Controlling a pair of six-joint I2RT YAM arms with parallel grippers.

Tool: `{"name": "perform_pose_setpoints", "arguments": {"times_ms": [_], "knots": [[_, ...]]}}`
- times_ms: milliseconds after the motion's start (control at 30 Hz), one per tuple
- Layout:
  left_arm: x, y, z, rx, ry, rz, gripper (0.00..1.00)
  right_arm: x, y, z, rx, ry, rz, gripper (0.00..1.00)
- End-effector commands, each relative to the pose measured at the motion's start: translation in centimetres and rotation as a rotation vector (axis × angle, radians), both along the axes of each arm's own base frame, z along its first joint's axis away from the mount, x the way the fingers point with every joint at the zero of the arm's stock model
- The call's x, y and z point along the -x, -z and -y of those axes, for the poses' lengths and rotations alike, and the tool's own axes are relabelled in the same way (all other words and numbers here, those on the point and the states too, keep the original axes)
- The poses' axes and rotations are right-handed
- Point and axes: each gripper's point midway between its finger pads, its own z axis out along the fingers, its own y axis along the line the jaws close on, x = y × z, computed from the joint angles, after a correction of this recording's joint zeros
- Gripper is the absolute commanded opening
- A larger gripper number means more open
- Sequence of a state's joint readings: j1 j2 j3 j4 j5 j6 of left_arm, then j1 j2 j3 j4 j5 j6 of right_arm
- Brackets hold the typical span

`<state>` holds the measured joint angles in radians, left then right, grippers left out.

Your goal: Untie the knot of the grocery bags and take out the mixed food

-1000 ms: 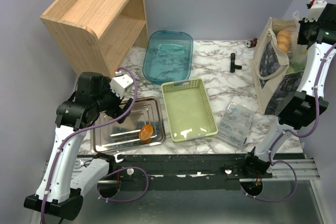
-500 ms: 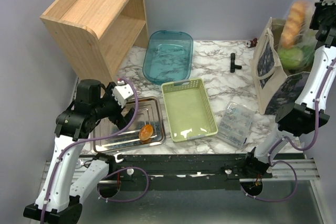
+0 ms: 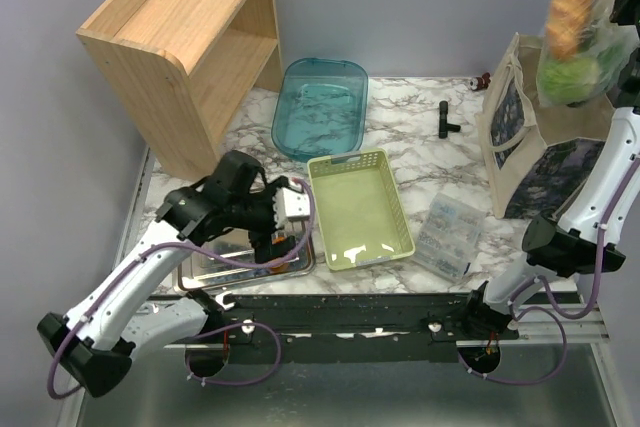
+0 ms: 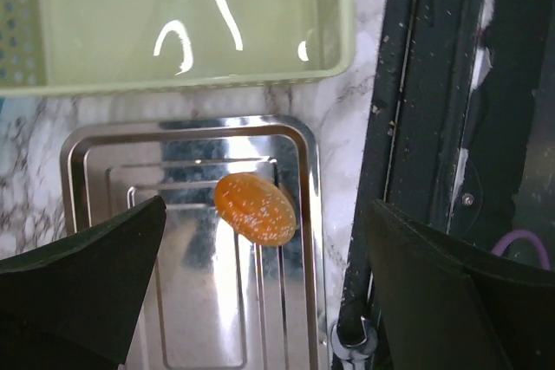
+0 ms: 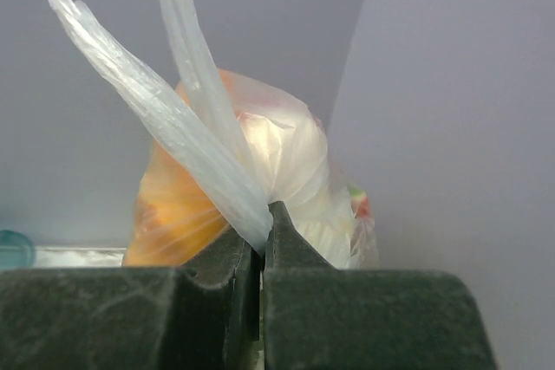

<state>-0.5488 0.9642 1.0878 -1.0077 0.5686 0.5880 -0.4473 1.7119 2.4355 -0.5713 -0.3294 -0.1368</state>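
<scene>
Since the earlier frame the right arm had risen further and the left arm had swung in over the tray. At inspection, the right gripper was pressed together on the twisted handle strands of the grocery bag, with the strands passing up between the jaws and the bag's body hanging beyond them. In the overhead view the bag hung in the air at the top right, clear of the table and above the patterned tote bag; an orange-brown loaf shape and a green leafy mass showed through the plastic. The left gripper stood spread wide, holding nothing, above the metal tray. Between its fingers lay an orange-brown item, resting on the tray near the corner closest to the green basket. The basket sat just beside the tray. Further out were a clear plastic box, a teal container and a wooden shelf.
</scene>
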Motion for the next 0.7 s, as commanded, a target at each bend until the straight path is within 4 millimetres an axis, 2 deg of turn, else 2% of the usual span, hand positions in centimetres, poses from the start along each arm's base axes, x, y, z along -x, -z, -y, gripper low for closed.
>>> {"name": "perform_pose_setpoints", "arguments": {"times_ms": [0, 100, 233, 367, 500, 667], "knots": [[0.1, 2.7, 3.0, -0.088, 0.151, 0.095, 0.98, 3.4, -5.4, -4.4, 0.014, -0.164, 0.153, 0.01], [-1.1, 4.5, 4.8, -0.127, 0.139, 0.052, 0.92, 3.7, -4.0, -5.7, -0.007, -0.22, 0.11, 0.01], [-3.0, 7.2, 6.1, -0.209, 0.122, -0.018, 0.81, 4.1, -1.8, -7.2, -0.022, -0.298, 0.042, 0.01], [-5.1, 9.8, 7.5, -0.253, 0.13, -0.023, 0.79, 4.6, -1.0, -8.7, -0.051, -0.377, 0.009, 0.01], [-8.0, 10.7, 10.2, -0.247, 0.127, 0.001, 0.79, 4.8, -0.3, -9.9, -0.113, -0.44, -0.025, 0.01], [-11.2, 9.9, 15.0, -0.19, 0.158, 0.041, 0.8, 5.1, 1.5, -10.6, -0.152, -0.477, -0.078, 0.01]]}}
